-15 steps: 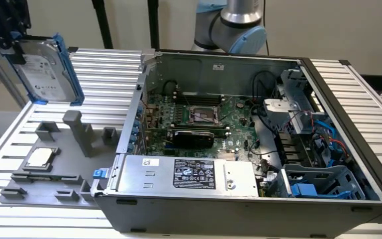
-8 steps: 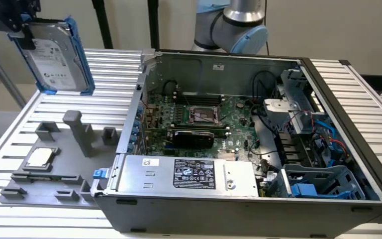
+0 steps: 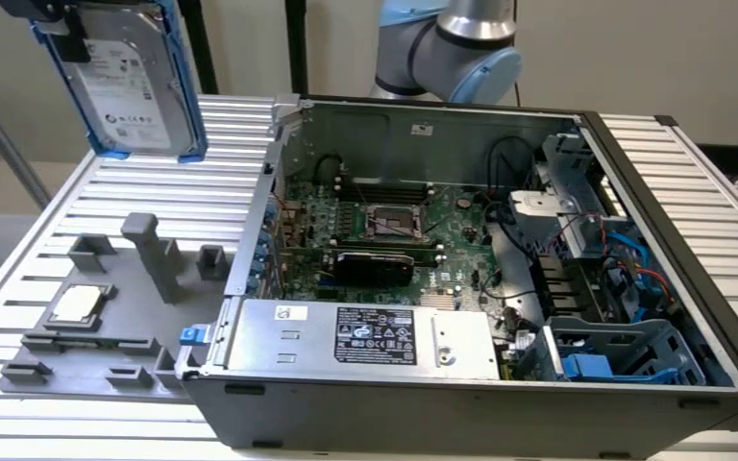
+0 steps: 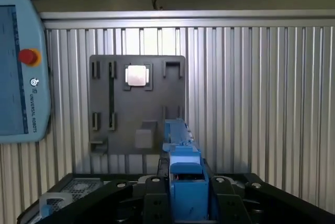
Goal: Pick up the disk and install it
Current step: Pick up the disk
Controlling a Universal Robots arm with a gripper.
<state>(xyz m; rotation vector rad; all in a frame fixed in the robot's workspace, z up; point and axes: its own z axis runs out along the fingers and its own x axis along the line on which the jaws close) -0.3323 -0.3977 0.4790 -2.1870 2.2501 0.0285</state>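
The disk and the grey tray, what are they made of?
The disk looks like dull silver metal with a white paper label; its rails look like shiny blue plastic. The tray looks like matte grey plastic, probably.

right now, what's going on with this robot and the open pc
The arm's pincer is shut on the disk, holding it up in the air to the exterior view's left of the open computer case. It is not in the case yet. A small silver chip sits on the grey tray.
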